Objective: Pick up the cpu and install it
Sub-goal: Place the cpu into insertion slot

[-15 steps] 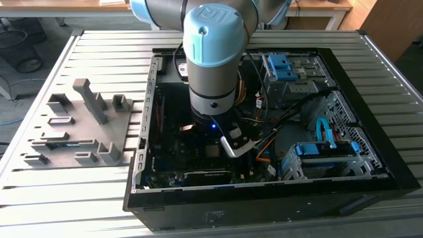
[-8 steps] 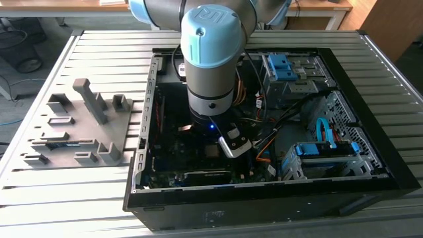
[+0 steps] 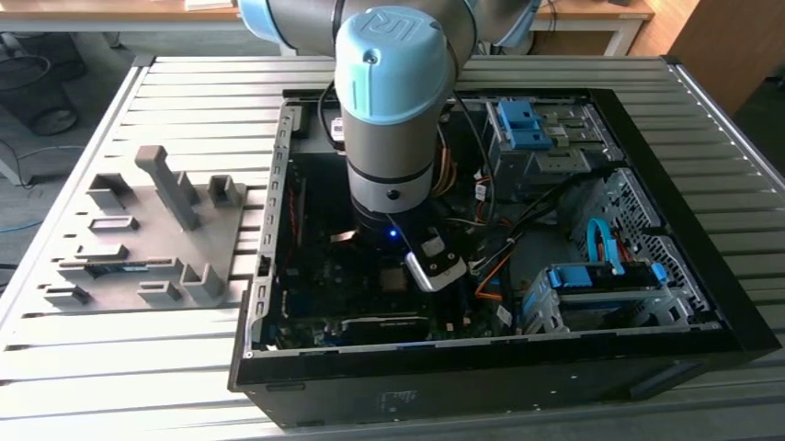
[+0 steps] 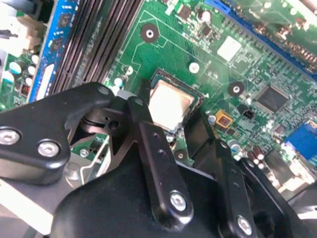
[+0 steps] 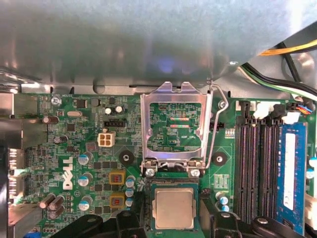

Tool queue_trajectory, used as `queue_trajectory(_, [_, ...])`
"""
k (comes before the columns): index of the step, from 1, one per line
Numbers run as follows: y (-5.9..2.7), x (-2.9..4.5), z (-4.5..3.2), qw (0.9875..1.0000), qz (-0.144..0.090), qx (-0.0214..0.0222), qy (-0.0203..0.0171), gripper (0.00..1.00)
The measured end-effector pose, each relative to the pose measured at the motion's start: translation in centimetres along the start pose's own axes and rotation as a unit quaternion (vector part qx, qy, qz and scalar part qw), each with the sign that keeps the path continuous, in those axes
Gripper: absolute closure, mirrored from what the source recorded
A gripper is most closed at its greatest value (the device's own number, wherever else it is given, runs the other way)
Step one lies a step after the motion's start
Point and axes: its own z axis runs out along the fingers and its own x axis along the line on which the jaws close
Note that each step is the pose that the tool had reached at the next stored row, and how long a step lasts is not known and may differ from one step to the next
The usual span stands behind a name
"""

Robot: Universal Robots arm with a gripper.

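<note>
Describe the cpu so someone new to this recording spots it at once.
Inside the open black computer case, find the green motherboard. At the hinge of its raised metal socket frame sits the cpu: a small flat silvery square, unlike the long dark memory slots nearby.

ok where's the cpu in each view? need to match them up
Exterior view: cpu, the small square by the gripper inside the case.
First wrist view: cpu, next to the raised socket lid.
Second wrist view: cpu, between the fingers.
Shared landmark: black memory slots to one side of the cpu, in both wrist views.
</note>
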Motion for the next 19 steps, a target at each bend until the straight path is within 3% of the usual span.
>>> queue_trajectory(3, [-0.01,0.0,-0.39,1.0,0.0,0.0004,0.0,0.47])
queue_trajectory(19, [-0.03,-0.53,-0.34,1.0,-0.008,0.0018,0.0033,0.47])
